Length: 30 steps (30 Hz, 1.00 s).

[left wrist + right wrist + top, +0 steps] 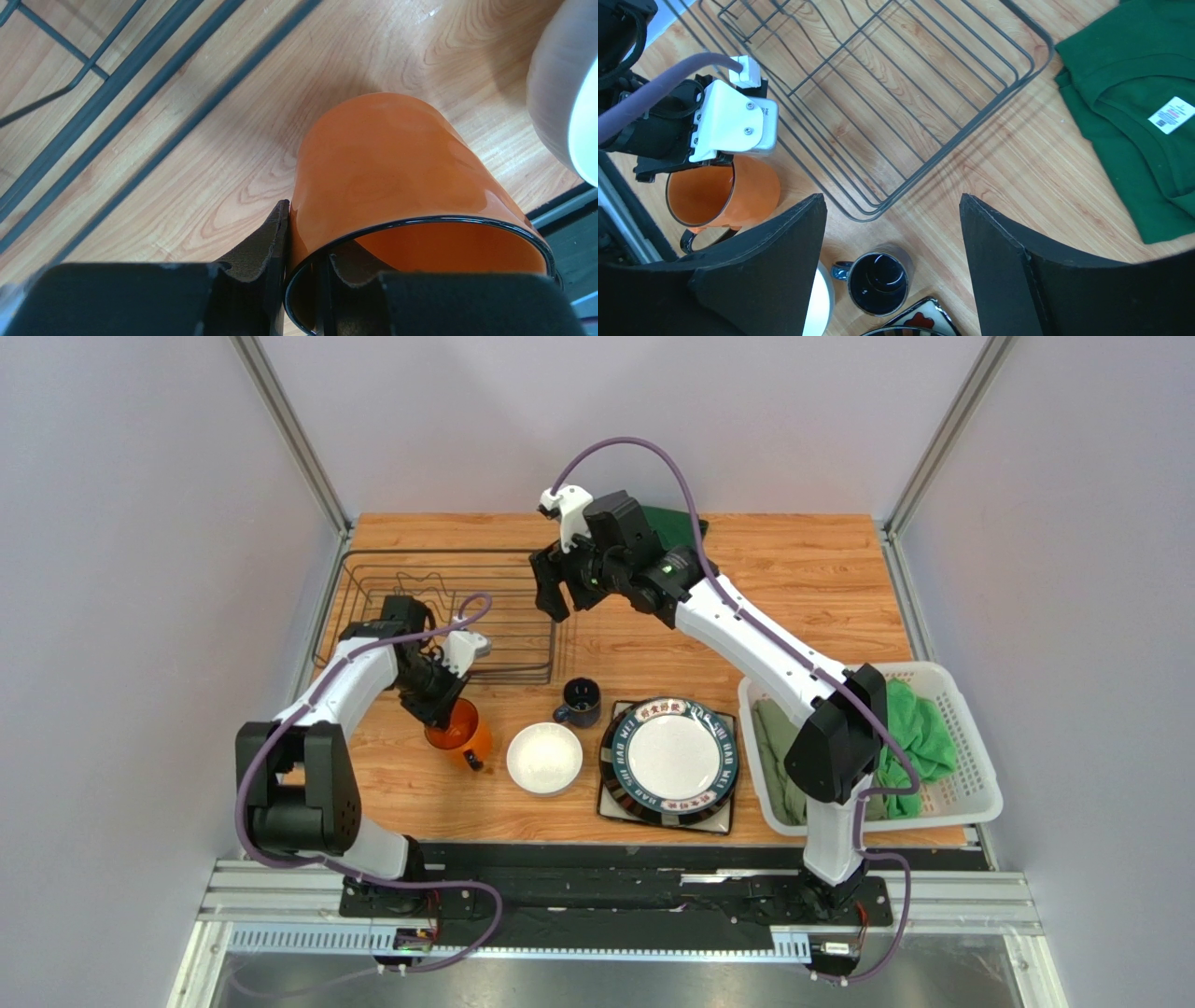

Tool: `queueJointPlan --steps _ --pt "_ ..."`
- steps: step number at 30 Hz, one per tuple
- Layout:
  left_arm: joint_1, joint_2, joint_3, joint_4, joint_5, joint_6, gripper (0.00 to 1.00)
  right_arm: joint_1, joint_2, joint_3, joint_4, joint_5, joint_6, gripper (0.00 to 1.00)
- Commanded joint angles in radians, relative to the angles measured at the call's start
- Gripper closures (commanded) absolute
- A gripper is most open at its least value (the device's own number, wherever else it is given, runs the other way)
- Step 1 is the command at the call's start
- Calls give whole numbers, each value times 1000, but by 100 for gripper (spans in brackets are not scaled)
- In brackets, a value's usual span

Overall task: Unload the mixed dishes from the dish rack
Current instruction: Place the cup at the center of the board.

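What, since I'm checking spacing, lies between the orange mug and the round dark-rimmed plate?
The small white bowl sits between the orange mug and the round plate, with the dark blue mug just behind that line; the top view shows it.

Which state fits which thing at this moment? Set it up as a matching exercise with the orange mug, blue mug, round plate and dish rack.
Things:
1. orange mug
2. blue mug
3. round plate
4. dish rack

States:
A. no dishes in it
B. lying between the white bowl and the white basket
C. rim pinched by the left gripper
D. upright, untouched, between dish rack and white bowl

Pairs: 1-C, 2-D, 3-B, 4-A
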<state>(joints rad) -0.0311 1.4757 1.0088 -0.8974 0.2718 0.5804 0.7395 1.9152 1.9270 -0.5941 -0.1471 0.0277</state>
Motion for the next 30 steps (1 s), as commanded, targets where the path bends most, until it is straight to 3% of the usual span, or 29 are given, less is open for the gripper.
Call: queueJointPlan --steps 1,20,22,30 --pt "-16 9 -6 46 -12 -42 100 4 -62 -5 8 89 -25 26" --pt "-69 26 -59 130 -98 -103 100 3 -84 -29 14 185 -78 24" --pt "-72 24 -61 129 -106 -105 98 1 -87 -34 17 190 -83 24" --pt "-85 9 -61 127 -100 -119 73 -20 -107 -43 30 239 -110 23"
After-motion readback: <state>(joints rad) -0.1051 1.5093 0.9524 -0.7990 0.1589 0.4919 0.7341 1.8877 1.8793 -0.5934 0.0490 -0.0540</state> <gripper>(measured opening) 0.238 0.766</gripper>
